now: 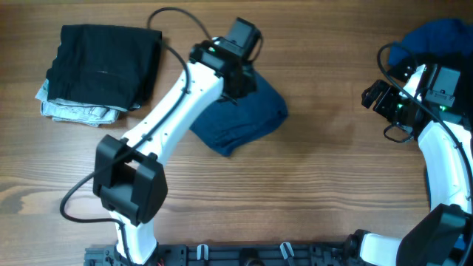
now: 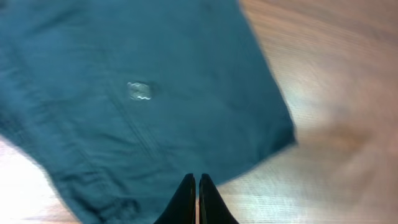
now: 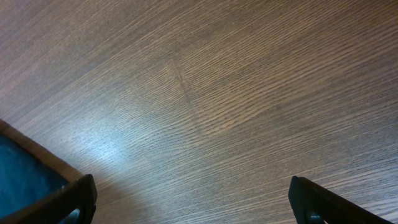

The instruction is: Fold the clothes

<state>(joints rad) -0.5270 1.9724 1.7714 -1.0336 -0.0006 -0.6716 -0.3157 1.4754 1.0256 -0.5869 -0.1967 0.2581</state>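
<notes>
Overhead view, contents by size: table [image 1: 325,170], wood grain. Black stack [image 1: 103,63], folded, far left corner, over a pale patterned piece [image 1: 74,111]. Royal blue heap [image 1: 436,33], unfolded, far right corner. Navy trousers [image 1: 247,118], folded into a bundle at centre, long axis running diagonally from far-left to near-right, well apart from both the stack and the heap. Left gripper [image 2: 198,183]: directly over the trousers near one edge, jaws pressed together with nothing between them; contact with the cloth cannot be told. Right gripper [image 3: 191,180]: jaws spread wide, empty, over bare table beside the heap, well apart from the trousers. Left arm judged nearer for shifting the bundle. Button [image 2: 139,91], small, pale, on the trousers.
</notes>
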